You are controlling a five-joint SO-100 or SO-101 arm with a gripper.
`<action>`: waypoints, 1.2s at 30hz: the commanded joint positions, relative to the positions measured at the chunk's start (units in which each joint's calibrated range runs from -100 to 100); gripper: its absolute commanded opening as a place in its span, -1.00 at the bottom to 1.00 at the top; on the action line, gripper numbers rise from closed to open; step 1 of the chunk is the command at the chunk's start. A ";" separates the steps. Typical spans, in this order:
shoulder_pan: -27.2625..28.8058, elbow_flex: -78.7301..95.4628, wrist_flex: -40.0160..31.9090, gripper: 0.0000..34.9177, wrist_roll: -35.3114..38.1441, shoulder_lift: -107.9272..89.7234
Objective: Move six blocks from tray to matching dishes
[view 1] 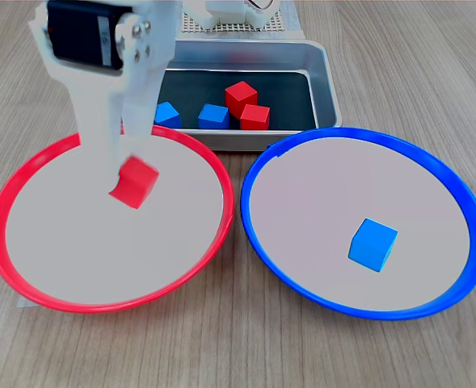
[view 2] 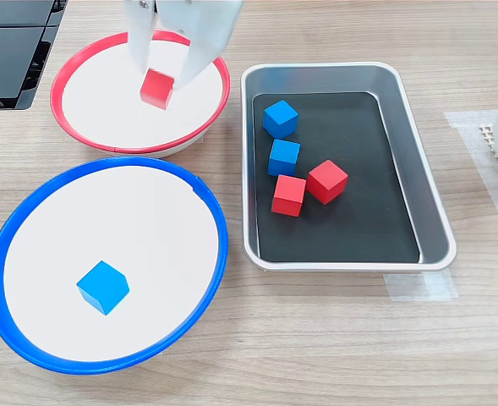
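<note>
Wooden tabletop (view 2: 333,355): at upper left of the second exterior view, the claw (view 2: 159,80) grips a red block (view 2: 156,89) above the red-rimmed dish (view 2: 79,63). Released tilted, it may bounce out.

In the second exterior view the white pincer (view 2: 158,83) hangs over the red-rimmed dish (view 2: 79,135), its two fingers (view 2: 139,51) set on either side of a red block (view 2: 156,89). Below the pincer in the picture, the blue-rimmed dish (view 2: 206,216) holds one blue block (view 2: 102,287). To the pincer's right lies the silver tray (view 2: 435,233) with two blue blocks (view 2: 280,118) (view 2: 284,157) and two red blocks (view 2: 327,181) (view 2: 289,195), the red pair touching. All rest on a wooden worktop (view 2: 316,355).
</note>
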 commanded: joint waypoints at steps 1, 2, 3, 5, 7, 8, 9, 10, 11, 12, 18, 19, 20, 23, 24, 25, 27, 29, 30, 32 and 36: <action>0.51 -1.27 -1.28 0.21 1.66 -1.23; 0.60 -0.18 -0.71 0.18 2.05 -2.51; 0.70 1.01 0.20 0.01 2.54 -3.96; 1.26 4.65 4.58 -0.86 4.49 -8.99; 1.92 8.65 9.69 -0.98 7.03 -13.85; 2.48 11.02 12.01 -0.98 8.50 -16.24; 3.61 15.94 14.89 -0.98 11.62 -20.16; 4.55 20.21 15.88 -0.98 14.21 -22.98; 5.59 24.13 15.97 -0.98 16.61 -25.28; 6.53 28.41 15.39 -0.88 19.29 -27.24; 6.91 43.06 2.02 -0.31 26.91 -29.54; 6.53 43.52 0.61 -0.28 27.25 -28.95; 6.25 43.70 -0.29 -0.23 27.64 -28.26; 5.12 43.25 -1.86 -0.09 28.42 -26.05; 4.93 42.97 -2.11 -0.05 28.57 -25.62; 4.65 42.88 -2.36 -0.02 28.82 -25.11; 4.27 43.25 -2.94 -0.05 29.65 -24.51; 4.08 44.16 -3.43 -0.06 30.72 -23.91; 3.99 44.70 -3.68 -0.07 31.26 -23.74; 3.99 45.89 -4.17 -0.10 32.33 -23.49; 3.99 46.61 -4.75 -0.21 33.36 -22.80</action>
